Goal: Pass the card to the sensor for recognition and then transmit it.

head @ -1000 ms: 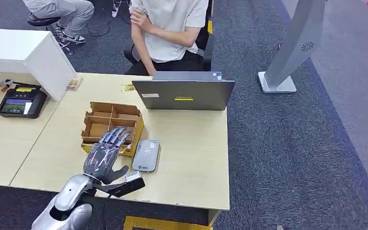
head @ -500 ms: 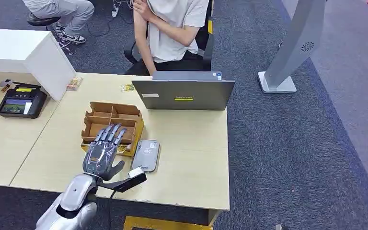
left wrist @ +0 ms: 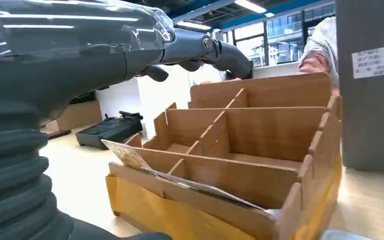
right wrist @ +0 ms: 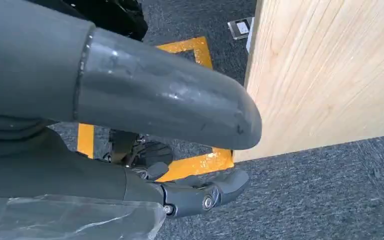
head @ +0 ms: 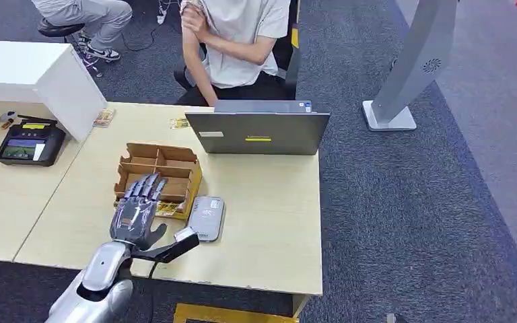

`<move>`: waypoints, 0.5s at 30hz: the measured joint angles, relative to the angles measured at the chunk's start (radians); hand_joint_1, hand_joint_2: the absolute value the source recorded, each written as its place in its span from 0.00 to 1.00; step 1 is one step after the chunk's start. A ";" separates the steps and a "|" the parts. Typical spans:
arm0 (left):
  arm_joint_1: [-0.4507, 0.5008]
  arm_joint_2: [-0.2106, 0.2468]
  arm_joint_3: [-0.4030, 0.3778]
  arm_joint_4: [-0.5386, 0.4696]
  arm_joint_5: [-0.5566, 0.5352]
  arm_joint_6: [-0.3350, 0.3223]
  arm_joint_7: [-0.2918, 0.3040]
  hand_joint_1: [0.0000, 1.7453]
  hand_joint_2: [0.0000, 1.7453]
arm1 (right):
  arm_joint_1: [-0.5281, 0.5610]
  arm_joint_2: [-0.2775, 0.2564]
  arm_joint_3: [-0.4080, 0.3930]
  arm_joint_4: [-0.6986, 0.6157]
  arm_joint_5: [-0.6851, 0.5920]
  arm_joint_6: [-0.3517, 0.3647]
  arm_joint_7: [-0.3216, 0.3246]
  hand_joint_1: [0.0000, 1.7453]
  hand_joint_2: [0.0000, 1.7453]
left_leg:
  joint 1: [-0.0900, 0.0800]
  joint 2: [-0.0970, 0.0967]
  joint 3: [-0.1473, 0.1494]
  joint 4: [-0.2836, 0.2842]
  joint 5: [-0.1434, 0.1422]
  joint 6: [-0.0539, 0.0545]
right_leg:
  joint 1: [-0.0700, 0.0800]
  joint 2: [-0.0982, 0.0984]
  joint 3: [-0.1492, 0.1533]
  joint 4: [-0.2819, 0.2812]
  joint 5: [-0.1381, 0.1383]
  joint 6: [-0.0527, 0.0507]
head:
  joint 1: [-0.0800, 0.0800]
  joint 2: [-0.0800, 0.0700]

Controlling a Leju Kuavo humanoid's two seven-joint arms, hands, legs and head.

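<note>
Left hand [head: 134,214] has shifted left over the box [head: 175,161], fingers [head: 145,188] spread and empty; the card [left wrist: 130,156] leans on its near wall, ungrasped. Sensor [head: 206,217] awaits. Right hand [right wrist: 130,145] hangs released beside the worktop [right wrist: 325,75]

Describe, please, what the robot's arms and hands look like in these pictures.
The left arm is a smooth silver shell. Its left hand is glossy dark grey, with segmented fingers, a thick thumb and a grey ribbed cover at the wrist. The right hand is the same dark grey, with clear plastic film nearby.
</note>
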 joint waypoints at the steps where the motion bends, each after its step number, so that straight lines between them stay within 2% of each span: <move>1: -0.001 0.000 0.004 0.007 0.000 0.000 0.000 0.00 1.00 | -0.001 0.000 0.000 0.000 0.002 0.000 0.000 0.00 0.00 | 0.000 0.000 0.000 0.000 0.000 0.000 | 0.000 0.000 0.000 0.000 0.000 0.000 | 0.000 0.000; 4: -0.013 0.000 0.030 0.032 0.000 0.012 0.000 0.00 1.00 | -0.005 0.000 0.000 0.000 0.006 0.000 0.003 0.00 0.00 | 0.000 0.000 0.000 0.000 0.000 0.000 | 0.000 0.000 0.000 0.000 0.000 0.000 | 0.000 0.000; 6: -0.034 0.000 0.076 0.087 -0.004 0.050 -0.015 0.00 1.00 | -0.011 0.001 0.000 0.000 0.015 -0.001 0.006 0.00 0.00 | 0.000 0.000 0.000 0.000 0.000 0.000 | 0.000 0.000 0.000 0.000 0.000 0.000 | 0.000 0.000; 15: -0.036 0.000 0.082 0.111 -0.010 0.063 -0.032 0.00 1.00 | -0.012 0.002 0.000 0.000 0.016 -0.001 0.006 0.00 0.00 | 0.000 0.000 0.000 0.000 0.000 0.000 | 0.000 0.000 0.000 0.000 0.000 0.000 | 0.000 0.000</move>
